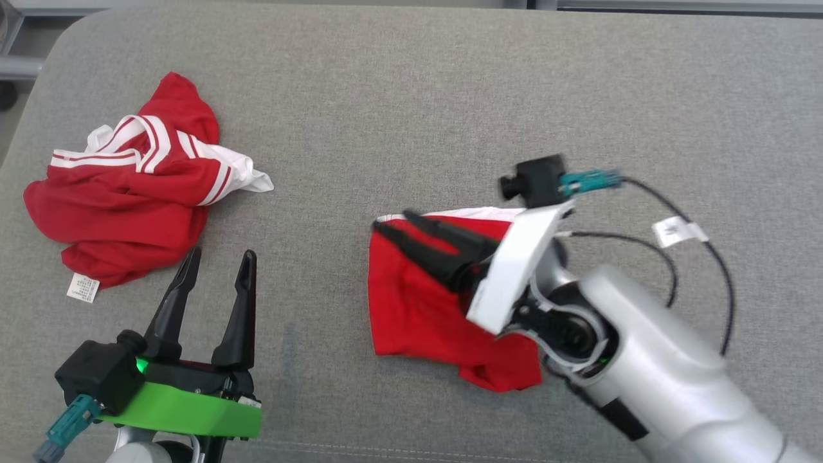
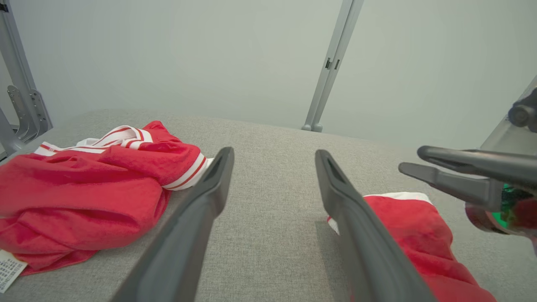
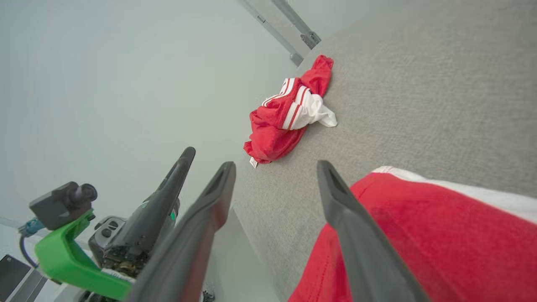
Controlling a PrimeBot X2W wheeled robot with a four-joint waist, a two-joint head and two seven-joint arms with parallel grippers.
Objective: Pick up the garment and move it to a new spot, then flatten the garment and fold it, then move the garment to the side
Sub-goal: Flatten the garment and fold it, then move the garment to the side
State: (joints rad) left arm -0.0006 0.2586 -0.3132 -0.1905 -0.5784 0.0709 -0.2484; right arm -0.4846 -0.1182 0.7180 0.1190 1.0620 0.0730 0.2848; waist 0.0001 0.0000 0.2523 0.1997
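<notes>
Fingers of the left gripper (image 1: 222,253) spread and empty at seven o'clock, right gripper (image 1: 393,221) parted, gripping nothing, over the folded red garment (image 1: 418,315) at five o'clock on grey fabric surface (image 1: 450,96), crumpled red-and-white garment (image 1: 128,193) beyond at ten o'clock

Grey fabric top (image 1: 450,83); in the left wrist view, pale wall (image 2: 168,50) beyond, metal post (image 2: 331,63) at 1 o'clock.
</notes>
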